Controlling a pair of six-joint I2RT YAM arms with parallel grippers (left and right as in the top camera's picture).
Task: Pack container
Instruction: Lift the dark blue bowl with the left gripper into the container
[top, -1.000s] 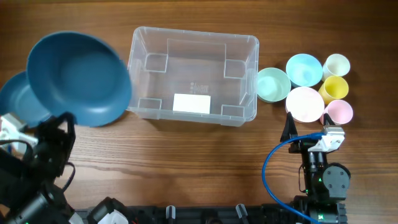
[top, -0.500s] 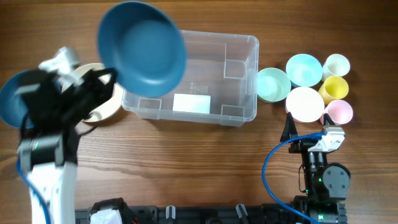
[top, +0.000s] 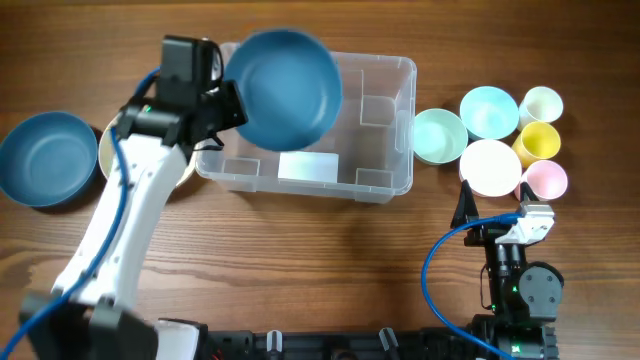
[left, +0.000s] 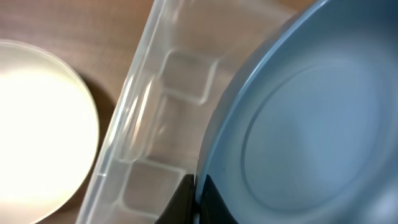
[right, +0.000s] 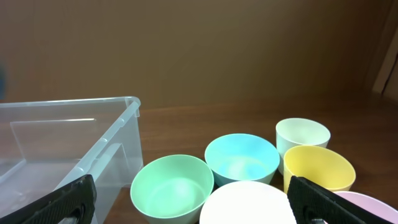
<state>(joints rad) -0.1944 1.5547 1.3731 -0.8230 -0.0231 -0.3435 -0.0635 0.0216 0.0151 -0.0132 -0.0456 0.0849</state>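
The left end effector (top: 230, 106) was clenched on the rim of a large round dark-blue bowl (top: 284, 88), holding it above the left half of the large clear plastic rectangular container (top: 396, 66). The container sat toward the far side of the wooden bench (top: 300, 260), its long axis running left to right. Its open floor therefore lay beneath the bowl and off to that end effector's right. The left arm was plainly the nearer one. The right end effector (top: 492, 205) hung released and empty beside the cluster of small pastel bowls and cups (top: 490, 165), beyond the container's right end. The coming move probably called for lowering the bowl straight down.
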